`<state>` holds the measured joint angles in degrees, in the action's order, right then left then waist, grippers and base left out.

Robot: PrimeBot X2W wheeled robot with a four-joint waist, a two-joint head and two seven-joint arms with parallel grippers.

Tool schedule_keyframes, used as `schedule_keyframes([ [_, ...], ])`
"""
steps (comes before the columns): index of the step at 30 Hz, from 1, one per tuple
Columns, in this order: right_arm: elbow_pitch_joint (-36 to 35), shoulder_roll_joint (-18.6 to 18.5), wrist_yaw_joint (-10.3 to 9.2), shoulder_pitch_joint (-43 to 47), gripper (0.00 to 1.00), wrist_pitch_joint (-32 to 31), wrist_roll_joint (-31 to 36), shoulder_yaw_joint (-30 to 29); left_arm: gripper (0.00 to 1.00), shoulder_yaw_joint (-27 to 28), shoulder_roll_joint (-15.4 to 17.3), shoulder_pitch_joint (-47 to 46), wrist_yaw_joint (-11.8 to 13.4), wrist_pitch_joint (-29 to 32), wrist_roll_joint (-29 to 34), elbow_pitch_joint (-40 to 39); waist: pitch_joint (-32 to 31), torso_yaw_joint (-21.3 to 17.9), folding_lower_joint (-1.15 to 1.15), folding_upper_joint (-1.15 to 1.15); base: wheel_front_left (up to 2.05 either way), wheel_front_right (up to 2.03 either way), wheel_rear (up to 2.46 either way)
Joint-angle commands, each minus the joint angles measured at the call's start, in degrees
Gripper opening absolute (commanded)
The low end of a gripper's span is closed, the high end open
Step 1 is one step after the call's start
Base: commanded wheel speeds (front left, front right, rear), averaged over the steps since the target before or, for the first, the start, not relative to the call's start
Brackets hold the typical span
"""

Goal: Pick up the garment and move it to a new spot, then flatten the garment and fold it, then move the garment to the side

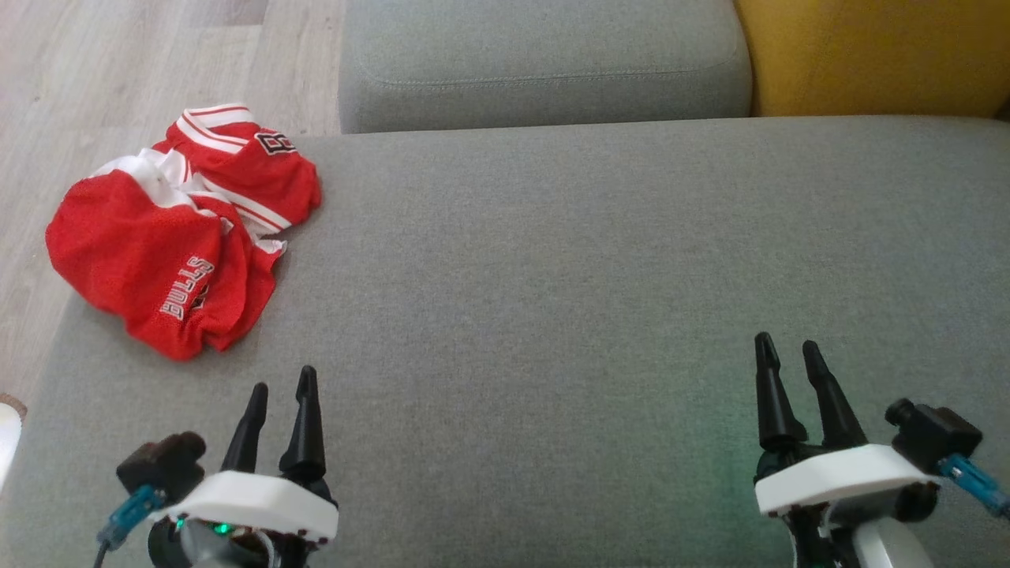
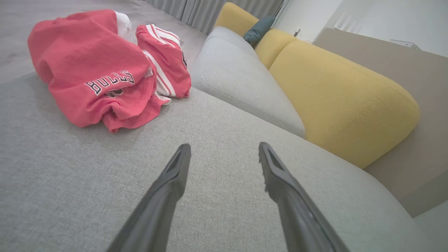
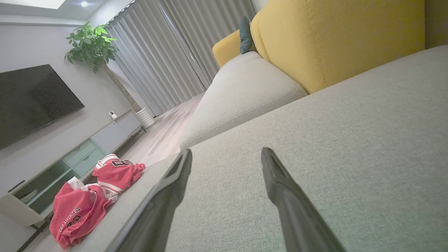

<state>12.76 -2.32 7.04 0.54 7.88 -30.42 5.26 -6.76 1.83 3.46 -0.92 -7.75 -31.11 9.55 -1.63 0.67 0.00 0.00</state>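
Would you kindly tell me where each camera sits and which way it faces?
Head view: on the head, looking down at the grey sofa seat; left gripper and right gripper, both open, below.
Left wrist view: left wrist, facing the red jersey and yellow backrest; own fingers show.
Right wrist view: right wrist, facing across the seat toward the television; own fingers show.
Shared: all see the jersey.
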Motion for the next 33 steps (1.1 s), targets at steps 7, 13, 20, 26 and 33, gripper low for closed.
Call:
schedule_keyframes([
  [7, -1.82, -0.43, 0.34, -2.76, 1.00, 1.90, 6.46, 1.73, 1.00, 0.53, 0.82, -1.54, 0.89, -2.08, 6.04, -2.37, -0.16, 0.02, 0.00, 0.00, 0.00, 0.00, 0.00],
  [13, -1.50, -0.46, 0.36, -2.91, 1.00, 2.92, 10.87, 2.01, 1.00, 0.15, 0.86, -1.27, 1.30, -3.08, 10.02, -2.45, -0.19, 0.10, 0.00, 0.00, 0.00, 0.00, 0.00],
  [20, -1.17, -0.48, 0.39, -3.14, 1.00, 4.10, 15.74, 2.60, 1.00, -0.13, 0.91, -1.11, 1.72, -4.26, 14.33, -1.85, -0.28, 0.18, 0.00, 0.00, 0.00, 0.00, 0.00],
  [26, -1.14, -0.51, 0.41, -3.37, 1.00, 5.28, 20.55, 3.34, 1.00, -0.44, 0.97, -0.94, 2.39, -5.42, 18.62, -1.29, -0.34, 0.26, 0.00, 0.00, 0.00, 0.00, 0.00],
  [33, -1.04, -0.54, 0.44, -3.54, 1.00, 6.46, 25.38, 3.58, 1.00, -0.73, 1.02, -0.81, 3.20, -6.60, 22.79, -1.24, -0.31, 0.37, 0.00, 0.00, 0.00, 0.00, 0.00],
])
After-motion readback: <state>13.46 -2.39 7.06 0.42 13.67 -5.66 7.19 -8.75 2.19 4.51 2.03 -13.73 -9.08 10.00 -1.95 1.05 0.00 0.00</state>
